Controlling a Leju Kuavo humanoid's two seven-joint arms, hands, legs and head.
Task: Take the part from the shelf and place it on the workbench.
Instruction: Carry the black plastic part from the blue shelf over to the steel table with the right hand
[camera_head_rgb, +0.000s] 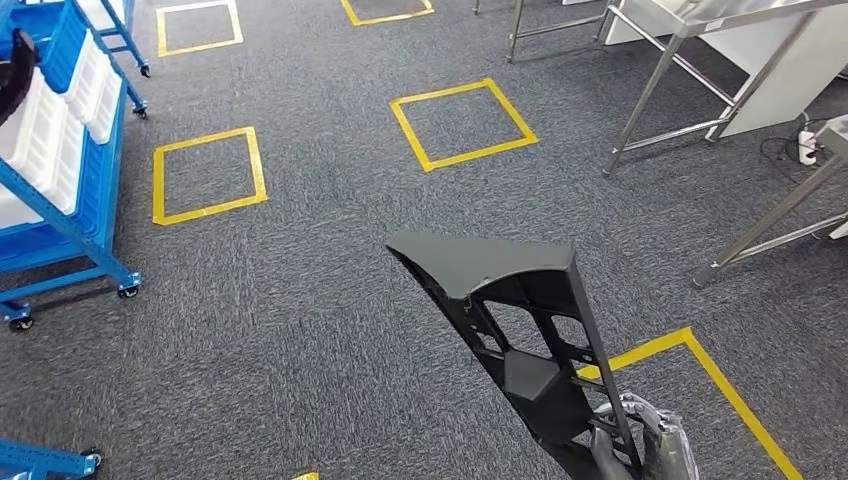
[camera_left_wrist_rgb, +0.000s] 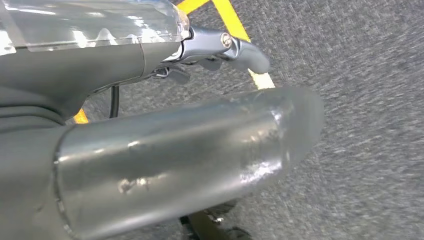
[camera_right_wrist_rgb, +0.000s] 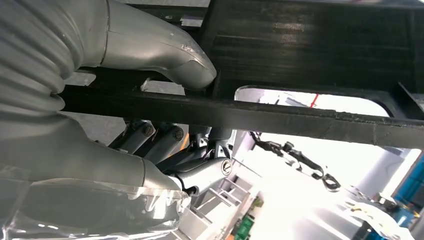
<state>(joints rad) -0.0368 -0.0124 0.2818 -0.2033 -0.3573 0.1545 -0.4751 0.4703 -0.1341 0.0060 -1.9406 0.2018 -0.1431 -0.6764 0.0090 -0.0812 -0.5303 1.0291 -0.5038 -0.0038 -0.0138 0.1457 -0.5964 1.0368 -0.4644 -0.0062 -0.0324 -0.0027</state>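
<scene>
— Part location?
— The black part stands upright at five o'clock in the head view, over grey carpet, gripped by the right hand.
— Left hand?
— Hanging over the carpet, holding nothing; finger spread, cannot tell.
— Surroundings?
— Blue shelf at nine o'clock; steel workbench at two.

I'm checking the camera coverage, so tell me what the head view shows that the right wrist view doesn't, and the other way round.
Head view alone: the grey carpet floor with yellow taped squares, the blue shelf cart with white bins, and steel table legs.

Right wrist view alone: the thumb pressed on the part from one side and the dark fingers curled under a bar of it.

Both: the black frame part, held by the right hand.
</scene>
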